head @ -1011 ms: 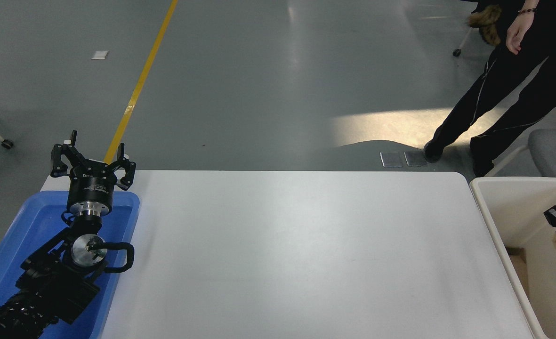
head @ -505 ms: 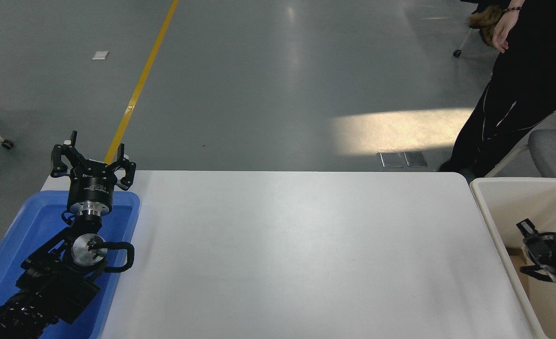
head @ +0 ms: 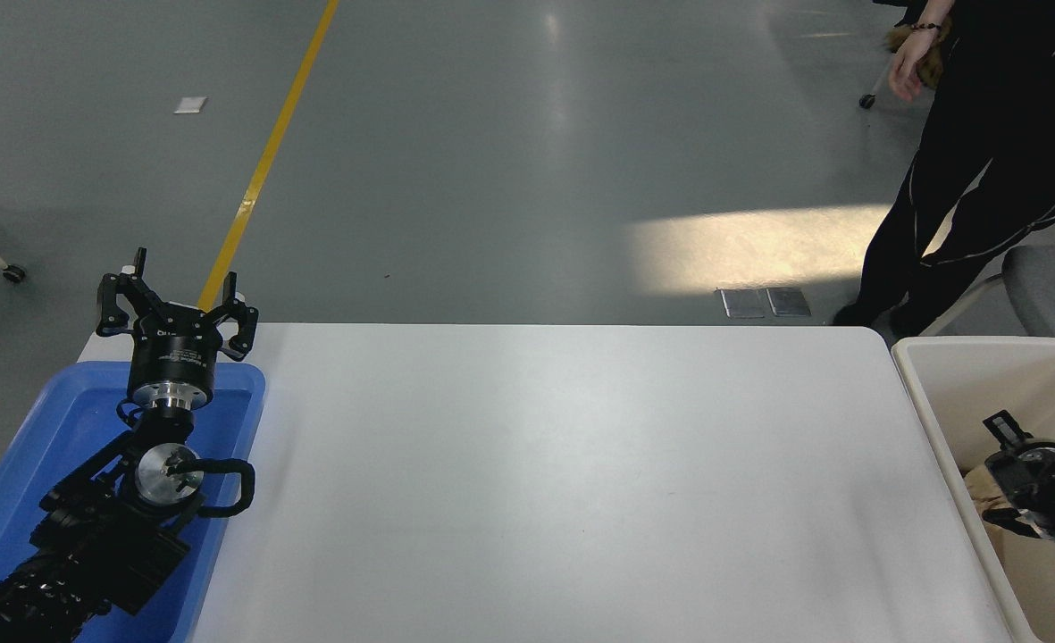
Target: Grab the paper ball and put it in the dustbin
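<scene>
Cream dustbin (head: 956, 375), right gripper (head: 1002, 473) inside

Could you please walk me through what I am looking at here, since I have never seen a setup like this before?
This is a single view from a camera high on a two-armed robot, looking down over a white table. The black shapes at the lower corners are its arms. The left gripper rests over a shallow blue tray with its jaws spread open. The right gripper reaches down into the cream dustbin beside the table's right end; whether its jaws are open or shut cannot be made out. The tan material under it may be paper, but that is unclear. The table's top carries no loose objects. A person in black stands on the floor beyond.
</scene>
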